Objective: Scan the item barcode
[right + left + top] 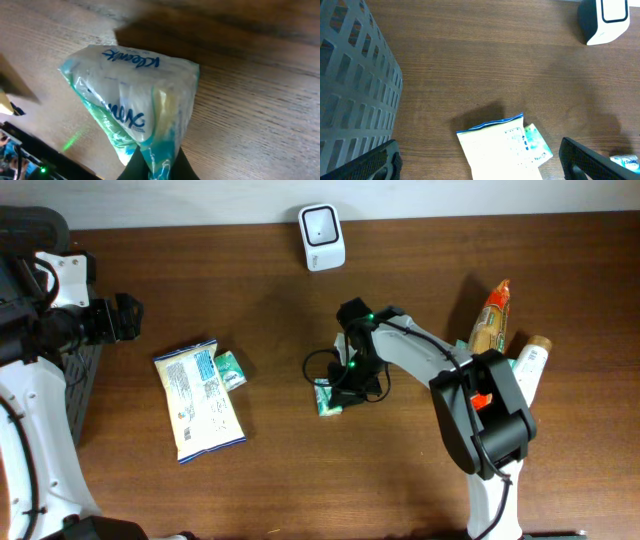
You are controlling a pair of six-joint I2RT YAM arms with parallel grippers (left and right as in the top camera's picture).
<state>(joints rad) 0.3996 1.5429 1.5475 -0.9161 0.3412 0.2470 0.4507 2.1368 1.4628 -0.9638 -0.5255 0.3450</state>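
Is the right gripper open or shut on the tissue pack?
Shut on the tissue pack: the right gripper pinches its bottom edge in the wrist view.

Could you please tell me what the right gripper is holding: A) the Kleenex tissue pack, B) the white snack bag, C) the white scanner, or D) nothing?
A: the right wrist view shows the right gripper shut on an edge of the Kleenex tissue pack.

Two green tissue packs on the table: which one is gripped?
The centre pack, pinched by the right gripper; the other pack lies free beside the white bag.
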